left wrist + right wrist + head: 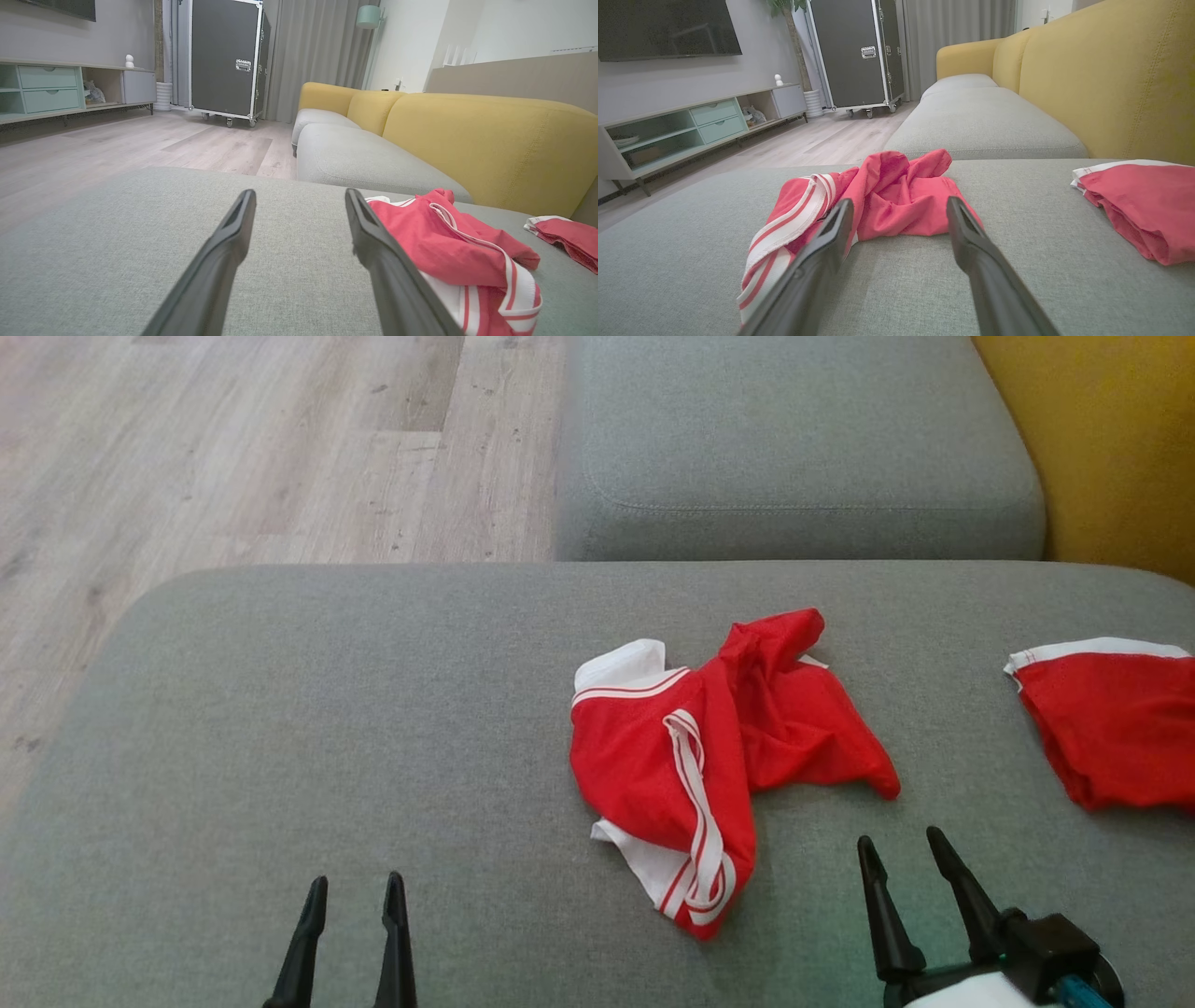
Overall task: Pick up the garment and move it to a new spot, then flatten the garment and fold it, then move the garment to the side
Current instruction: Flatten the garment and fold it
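Note:
A crumpled red garment [709, 756] with white striped trim lies in a heap near the middle of the grey cushion [327, 728]. It shows at the right in the left wrist view [448, 252] and just beyond the fingers in the right wrist view [896, 200]. My left gripper [357, 891] stands open near the front edge, well to the garment's left, with nothing between its fingers. My right gripper [901, 849] is open too, a short way in front of the garment's right side and apart from it.
A second red garment with a white band [1111, 719] lies folded at the cushion's right edge. Another grey seat cushion [794, 439] lies beyond, with a yellow backrest [1111, 439] to the right. Wood floor [233, 448] lies past the cushion's left and far edges.

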{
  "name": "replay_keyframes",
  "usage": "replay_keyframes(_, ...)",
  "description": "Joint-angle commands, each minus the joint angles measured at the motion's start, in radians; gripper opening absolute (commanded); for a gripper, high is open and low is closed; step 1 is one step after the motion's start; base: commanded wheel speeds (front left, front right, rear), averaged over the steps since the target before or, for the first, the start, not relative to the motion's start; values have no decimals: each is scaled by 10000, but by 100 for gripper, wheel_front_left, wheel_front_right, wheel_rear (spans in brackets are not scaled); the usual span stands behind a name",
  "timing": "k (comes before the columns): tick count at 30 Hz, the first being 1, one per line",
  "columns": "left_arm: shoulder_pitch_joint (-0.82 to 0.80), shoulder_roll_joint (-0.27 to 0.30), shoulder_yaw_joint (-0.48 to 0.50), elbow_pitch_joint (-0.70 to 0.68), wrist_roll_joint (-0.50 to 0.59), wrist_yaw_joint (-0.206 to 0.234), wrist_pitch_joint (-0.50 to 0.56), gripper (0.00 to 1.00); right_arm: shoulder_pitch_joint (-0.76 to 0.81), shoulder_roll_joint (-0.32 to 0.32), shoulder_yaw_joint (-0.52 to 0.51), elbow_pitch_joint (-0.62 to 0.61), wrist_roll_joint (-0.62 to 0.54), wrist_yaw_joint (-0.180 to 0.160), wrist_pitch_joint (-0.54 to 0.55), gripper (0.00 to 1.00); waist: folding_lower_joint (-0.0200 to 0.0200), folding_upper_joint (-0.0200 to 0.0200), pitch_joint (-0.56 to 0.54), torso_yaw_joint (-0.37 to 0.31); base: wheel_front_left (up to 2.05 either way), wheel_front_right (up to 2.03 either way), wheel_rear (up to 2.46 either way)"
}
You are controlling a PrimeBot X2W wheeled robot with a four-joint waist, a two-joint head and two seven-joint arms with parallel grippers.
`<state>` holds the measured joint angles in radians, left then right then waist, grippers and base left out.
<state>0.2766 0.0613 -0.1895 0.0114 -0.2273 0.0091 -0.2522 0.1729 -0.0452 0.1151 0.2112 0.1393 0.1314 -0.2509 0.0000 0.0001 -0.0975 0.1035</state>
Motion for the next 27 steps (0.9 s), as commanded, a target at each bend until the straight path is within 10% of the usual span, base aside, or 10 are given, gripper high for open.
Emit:
replay_keyframes(1,-337,-108,359,-352,99,42,-95,100,-360,-51,235,-279,-67,-7,-109,100,0,-1,9,-15,0,0,0)
replay_keyframes(27,-6144,-110,-2500,3317,-1168,-633,1562,100,-1636,-78,578,-589,-403,-7,-109,100,0,-1,2713,-2565,0,0,0)
